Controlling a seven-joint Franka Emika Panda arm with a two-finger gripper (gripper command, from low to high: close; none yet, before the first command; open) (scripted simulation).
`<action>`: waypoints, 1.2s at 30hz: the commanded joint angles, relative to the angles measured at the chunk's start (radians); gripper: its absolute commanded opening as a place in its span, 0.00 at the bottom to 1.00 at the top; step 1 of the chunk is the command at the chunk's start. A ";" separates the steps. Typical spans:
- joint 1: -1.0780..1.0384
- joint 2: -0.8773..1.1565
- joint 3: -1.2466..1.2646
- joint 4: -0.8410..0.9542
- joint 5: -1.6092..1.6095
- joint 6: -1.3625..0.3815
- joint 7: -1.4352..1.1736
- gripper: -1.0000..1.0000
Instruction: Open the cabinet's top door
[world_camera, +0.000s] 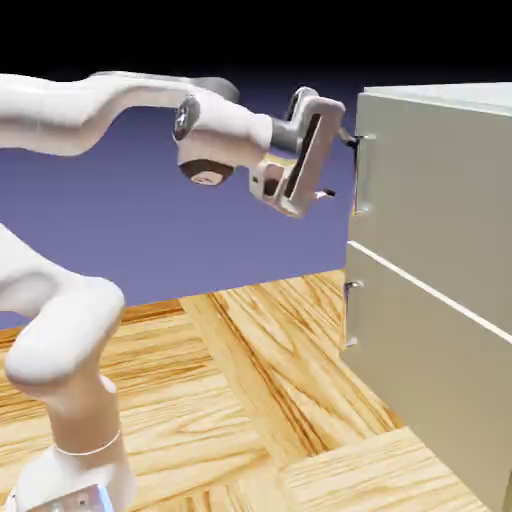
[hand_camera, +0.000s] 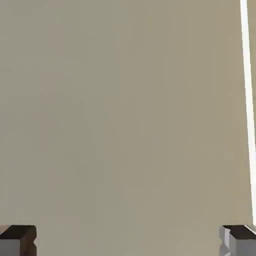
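The top door (world_camera: 440, 190) looks flush with the cabinet (world_camera: 430, 400), so as far as the pictures show the opening itself is not begun; only the approach is made. The gripper (world_camera: 338, 165) points level at the door's front, its two fingers spread as wide as they go and holding nothing. The upper finger (world_camera: 347, 137) is just beside the top of the handle (world_camera: 358, 175), which stands off to one side, not between the two fingers; whether anything touches cannot be told. What is left, by this reading, is to turn the gripper so its fingers straddle the bar, close on it and pull.

In the hand view the flat, matt grey-green panel fills the space beyond the fingers, with a bright seam off to one side. The handle is a short, slim metal bar; the floor (world_camera: 250, 400) below is glossy grained wood.
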 joint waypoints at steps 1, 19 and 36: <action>-0.016 -0.007 0.018 0.008 0.044 -0.002 0.019 0.50; -0.311 -0.134 0.345 0.152 0.827 -0.045 0.352 0.50; -0.644 -0.185 0.635 0.357 1.342 -0.085 0.567 0.50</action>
